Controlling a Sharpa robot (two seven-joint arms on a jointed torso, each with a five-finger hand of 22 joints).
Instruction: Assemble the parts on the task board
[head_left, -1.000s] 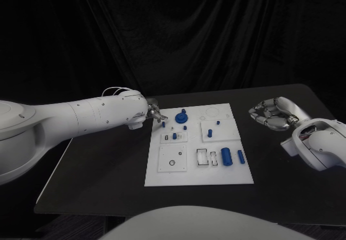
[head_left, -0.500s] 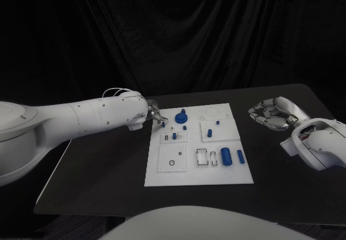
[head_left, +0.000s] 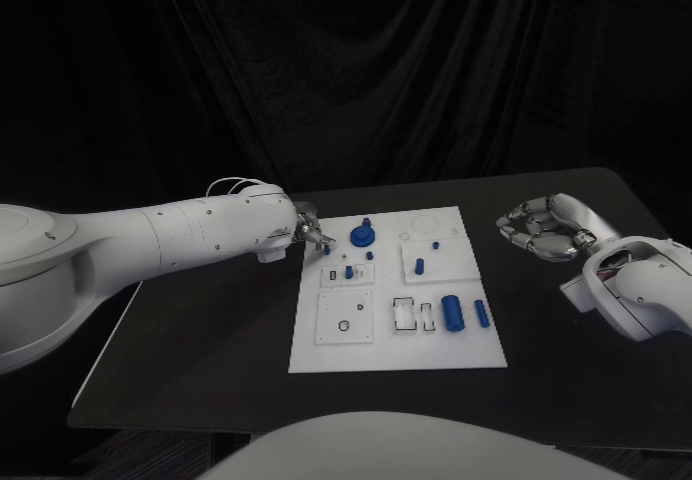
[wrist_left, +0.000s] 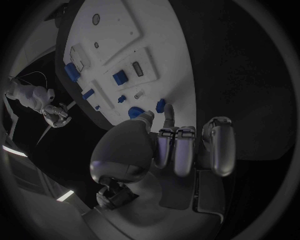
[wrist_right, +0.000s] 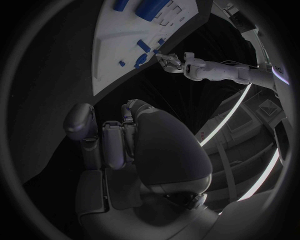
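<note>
Reaching in from 9 o'clock, our left hand (head_left: 309, 231) sits at the task board's (head_left: 400, 340) far-left corner, fingertips right beside a small blue peg (head_left: 327, 237) that stands near the board edge. In the left wrist view a thumb and finger (wrist_left: 167, 114) frame that peg, yet we cannot tell whether they already pinch it or merely touch it. The board lies in the middle of the black worktop (head_left: 202, 340); toward its 12 o'clock end is a round blue knob (head_left: 362, 236), at its centre a short blue pin (head_left: 420, 267), and toward 4 o'clock a blue cylinder (head_left: 453, 311) with a slimmer blue piece (head_left: 482, 315) alongside. Our right hand (head_left: 547, 227) hangs off the board at 3 o'clock, fingers curled in on nothing. To do this step well, we judge, we should square the fingertips on opposite sides of the peg, keep it upright, and lift straight before moving toward any socket. The nearby knob leaves little room, so a slow approach would avoid nudging it.
</note>
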